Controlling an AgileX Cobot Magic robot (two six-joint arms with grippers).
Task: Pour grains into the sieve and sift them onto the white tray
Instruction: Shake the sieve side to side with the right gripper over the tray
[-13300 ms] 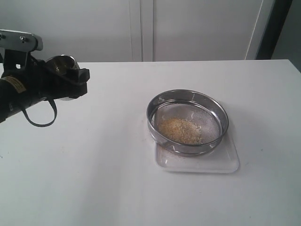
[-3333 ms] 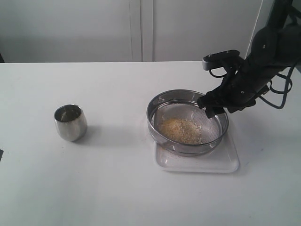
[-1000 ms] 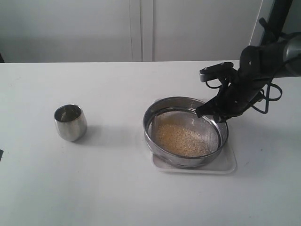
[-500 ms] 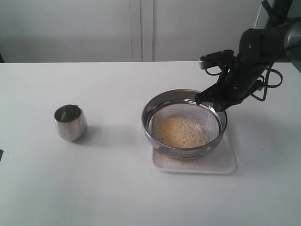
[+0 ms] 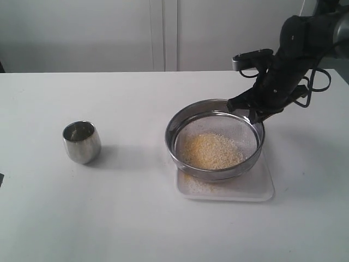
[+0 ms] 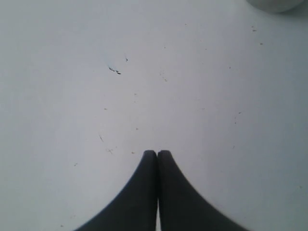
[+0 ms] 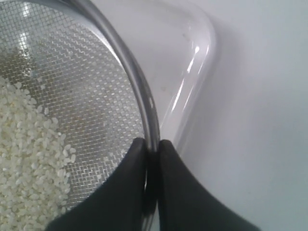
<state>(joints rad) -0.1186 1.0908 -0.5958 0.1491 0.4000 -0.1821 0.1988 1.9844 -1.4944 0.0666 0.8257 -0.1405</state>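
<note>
Much of the white tray [image 5: 257, 189] hides under the sieve [image 5: 212, 174], right tool [image 7: 152, 144] clamping its rim; left tool [image 6: 157, 153] pressed together

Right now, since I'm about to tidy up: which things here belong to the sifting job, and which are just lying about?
In the job: sieve, gripped at its rim by the right gripper; grains inside it; white tray beneath; steel cup for pouring, apart on the table.
Lying about: left gripper, shut on nothing.
</note>
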